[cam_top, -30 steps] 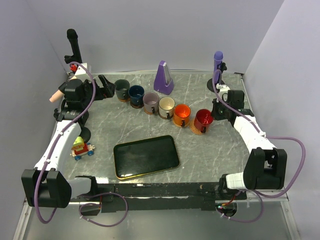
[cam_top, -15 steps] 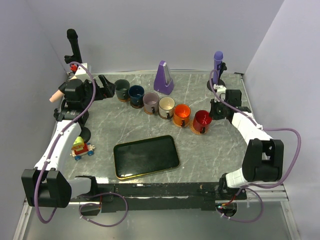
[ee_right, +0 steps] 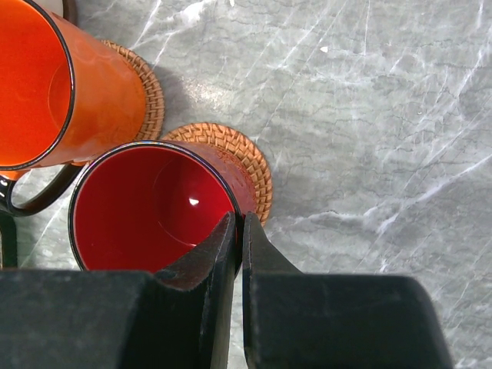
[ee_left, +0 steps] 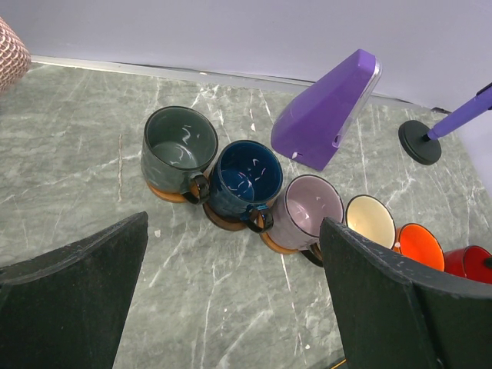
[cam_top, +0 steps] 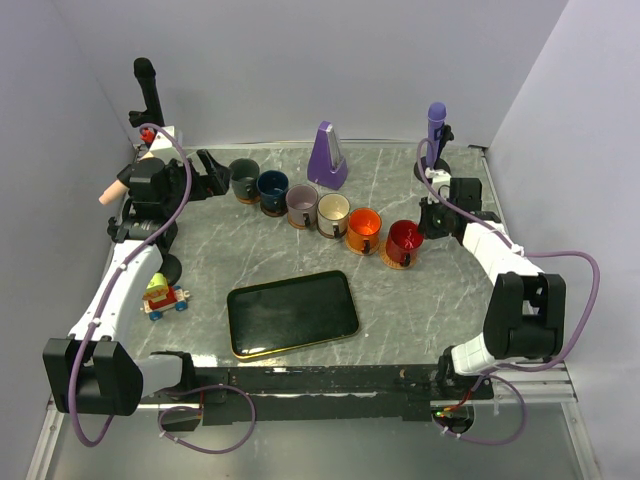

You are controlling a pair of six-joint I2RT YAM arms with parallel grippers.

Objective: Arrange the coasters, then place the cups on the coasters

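Six cups stand in a diagonal row, each on a coaster: dark green-grey [cam_top: 243, 178], navy [cam_top: 272, 187], lilac [cam_top: 301, 203], cream [cam_top: 333, 210], orange [cam_top: 363, 228] and red [cam_top: 405, 240]. My right gripper [ee_right: 240, 223] is shut on the red cup's [ee_right: 146, 207] rim, one finger inside and one outside; its woven coaster [ee_right: 250, 161] shows beneath. The orange cup [ee_right: 46, 84] stands beside it on its own coaster [ee_right: 147, 88]. My left gripper [ee_left: 234, 307] hangs open and empty, just left of the green-grey cup [ee_left: 178, 150], navy cup [ee_left: 247, 178] and lilac cup [ee_left: 311, 211].
A purple wedge-shaped object [cam_top: 327, 155] stands behind the row. A black tray [cam_top: 292, 312] lies near the front centre. A small toy [cam_top: 163, 297] sits at the left. A purple post on a black base [cam_top: 436, 140] stands back right, and a black post [cam_top: 147, 90] back left.
The right arm's wrist and elbow have shifted a little to the left, toward the red cup. The red cup has come down a little; the other cups and the left arm have not moved.
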